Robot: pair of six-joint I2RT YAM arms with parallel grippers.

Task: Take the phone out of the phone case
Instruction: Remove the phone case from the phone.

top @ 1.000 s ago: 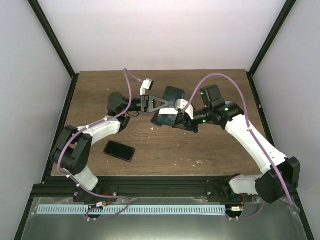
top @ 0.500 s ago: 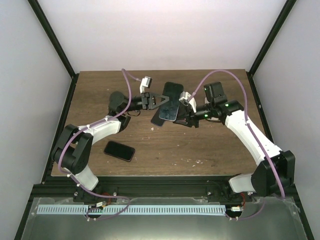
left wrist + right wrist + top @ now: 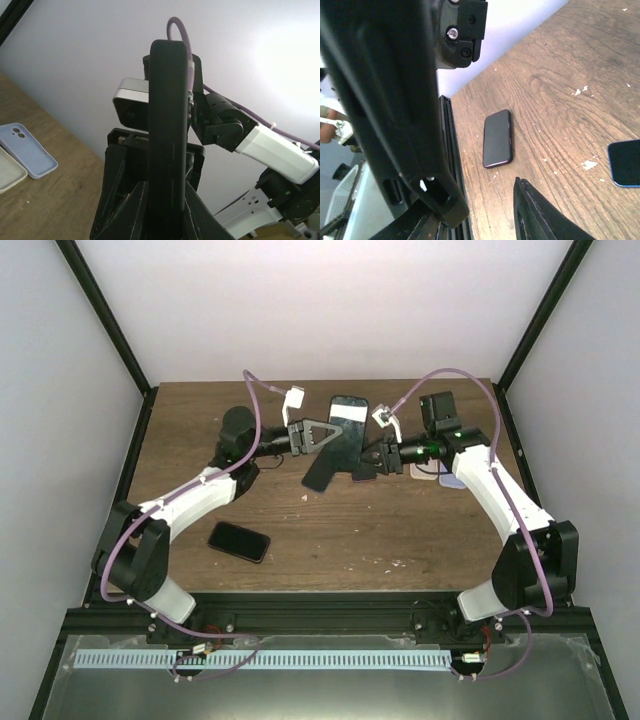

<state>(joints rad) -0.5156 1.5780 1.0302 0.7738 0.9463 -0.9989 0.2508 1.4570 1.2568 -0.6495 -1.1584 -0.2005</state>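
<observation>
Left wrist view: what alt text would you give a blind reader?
A black phone case, seen edge-on, stands upright, clamped in the jaws of the left gripper. Right behind it is the right arm, against a pale wall. At lower left, a light blue case and a cream case lie on the wooden table.

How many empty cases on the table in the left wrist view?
2. A lilac case and a cream case, side by side at its left edge; others may be hidden.

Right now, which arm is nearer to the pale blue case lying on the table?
Right. The right arm passes over the pale blue case, with the right gripper just past it toward centre. The left gripper is farther away, beyond the cased phone it grips.
</observation>
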